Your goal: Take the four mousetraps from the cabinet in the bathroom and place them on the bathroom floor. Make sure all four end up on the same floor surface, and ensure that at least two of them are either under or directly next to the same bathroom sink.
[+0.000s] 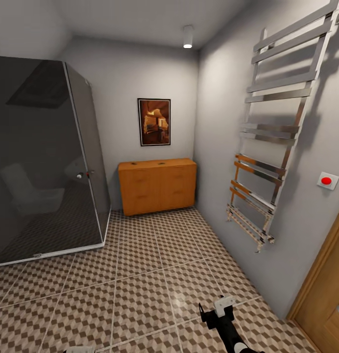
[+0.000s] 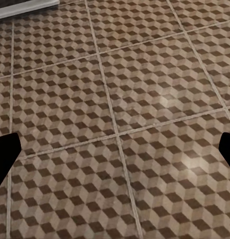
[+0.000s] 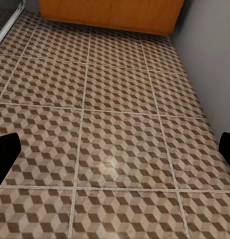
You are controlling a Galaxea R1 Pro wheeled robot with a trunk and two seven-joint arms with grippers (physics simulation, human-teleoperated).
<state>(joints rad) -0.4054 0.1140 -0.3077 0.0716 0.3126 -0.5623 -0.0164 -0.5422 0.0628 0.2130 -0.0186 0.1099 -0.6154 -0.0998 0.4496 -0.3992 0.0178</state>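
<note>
The orange-brown cabinet (image 1: pixel 157 185) stands against the far wall, its drawers shut; its lower front also shows in the right wrist view (image 3: pixel 110 14). Two tiny dark mousetraps sit on its top. The sink shows only faintly in the shower glass. The cube-patterned bathroom floor (image 1: pixel 140 289) stretches between me and the cabinet. My right gripper (image 1: pixel 214 310) hangs low over the tiles, open and empty (image 3: pixel 115 149). My left gripper (image 2: pixel 115 154) is open too, with bare floor (image 2: pixel 120 99) between its fingertips (image 2: pixel 5 159).
A dark glass shower enclosure (image 1: pixel 42 162) fills the left side. A chrome towel radiator (image 1: pixel 272 147) juts from the right wall, with a red button (image 1: pixel 326 180) and a wooden door (image 1: pixel 326 289) nearer me. A framed picture (image 1: pixel 154 121) hangs above the cabinet.
</note>
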